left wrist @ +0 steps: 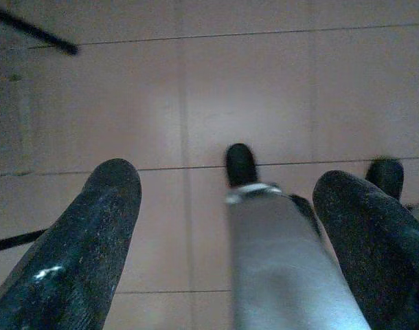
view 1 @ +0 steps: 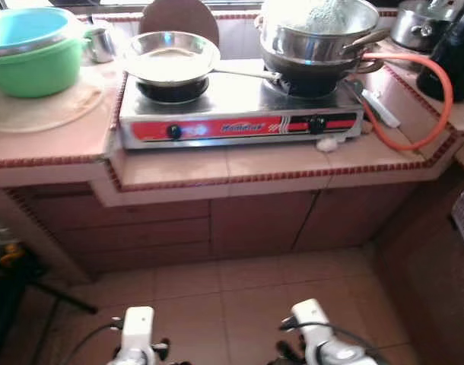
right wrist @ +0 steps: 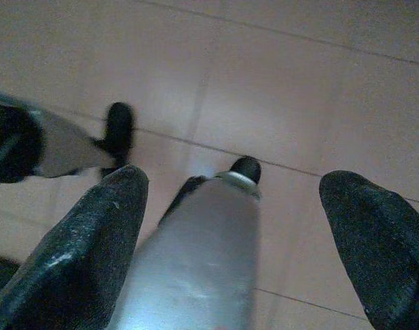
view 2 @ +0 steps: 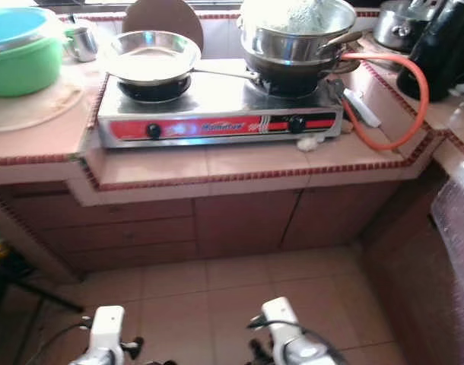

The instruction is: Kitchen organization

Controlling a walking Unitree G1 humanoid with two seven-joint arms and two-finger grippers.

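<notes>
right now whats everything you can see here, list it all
gas stove: one, silver with red front panel, on the tiled counter
frying pan: one, silver, on the stove's left burner
stacked pots: several, silver over dark, on the right burner
hose: one, orange, looping from the stove's right side
green bowl: one, with a blue bowl set in it, on the counter left of the stove
metal cup: one, silver, behind the bowls
lidded pot: one, silver, far right back
counter: one, pink tile, cabinets below
floor: pink tiles
left gripper: black fingers open, hanging over the floor
right gripper: black fingers open, hanging over the floor
</notes>
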